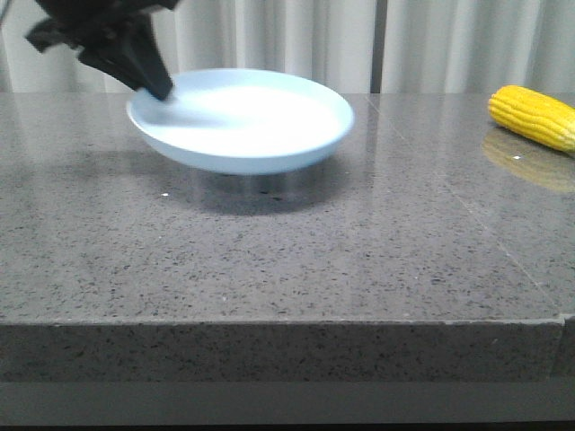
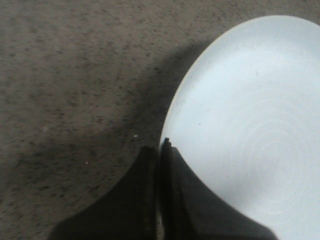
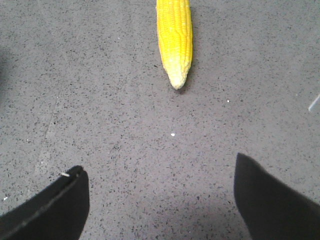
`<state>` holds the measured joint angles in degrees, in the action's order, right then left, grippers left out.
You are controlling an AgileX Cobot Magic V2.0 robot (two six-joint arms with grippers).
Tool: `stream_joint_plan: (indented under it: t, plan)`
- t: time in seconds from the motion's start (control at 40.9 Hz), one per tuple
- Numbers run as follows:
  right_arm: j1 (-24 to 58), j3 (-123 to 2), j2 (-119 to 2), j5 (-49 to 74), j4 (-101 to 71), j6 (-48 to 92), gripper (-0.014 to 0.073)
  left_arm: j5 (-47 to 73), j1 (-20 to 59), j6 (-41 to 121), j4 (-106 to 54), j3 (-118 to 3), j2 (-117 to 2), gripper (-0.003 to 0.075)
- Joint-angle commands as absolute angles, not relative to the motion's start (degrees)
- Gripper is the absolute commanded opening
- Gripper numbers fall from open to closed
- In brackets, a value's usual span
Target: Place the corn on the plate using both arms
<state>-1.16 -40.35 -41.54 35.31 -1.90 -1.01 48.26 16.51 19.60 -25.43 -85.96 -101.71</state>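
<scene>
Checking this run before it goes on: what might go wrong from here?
The left gripper pinches only the rim of the plate, which appears lifted off the countertop above its shadow; such a thin hold might slip or tip. The corn lies near the right edge, and the right gripper, jaws open, might nudge it rolling.

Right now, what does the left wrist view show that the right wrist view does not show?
Only the left wrist view shows the plate, with the left pincer shut on its rim, one finger inside and one outside, and the plate's shadow on the table. Only the right wrist view shows the corn, lying free on the table with its paler tip toward the right pincer, whose fingers stand wide open and touch nothing. Both views share the same grey speckled table and a pair of black fingers.
</scene>
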Motion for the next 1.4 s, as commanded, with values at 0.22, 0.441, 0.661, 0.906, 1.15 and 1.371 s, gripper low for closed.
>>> stream_joint_plan:
  t: [0.22,0.441,0.661,0.906,1.15,1.371]
  plan:
    - [-1.4,-41.8,-41.8,31.3,-1.7,-0.5,0.0613,43.6,20.4,19.4,-28.6,-87.8,-103.2,-0.0016]
    - [-1.4,-41.8,-41.8,31.3,-1.7,-0.5,0.0613,45.3,20.4,19.4,-28.6,-87.8,-103.5,0.0249]
    - [-1.4,-41.8,-41.8,31.3,-1.7,-0.5,0.0613,46.9,20.4,19.4,-25.2,-88.2,-103.0,0.0442]
    - [-1.4,-41.8,-41.8,31.3,-1.7,-0.5,0.0613,49.0,21.1,19.3,-20.3,-90.1,-96.1,0.0442]
    - [-1.4,-41.8,-41.8,31.3,-1.7,-0.5,0.0613,55.2,28.4,7.3,-0.3,-90.1,-86.8,0.044]
    - [-1.4,-41.8,-41.8,31.3,-1.7,-0.5,0.0613,60.3,39.6,-4.7,16.3,-86.3,-77.6,0.044]
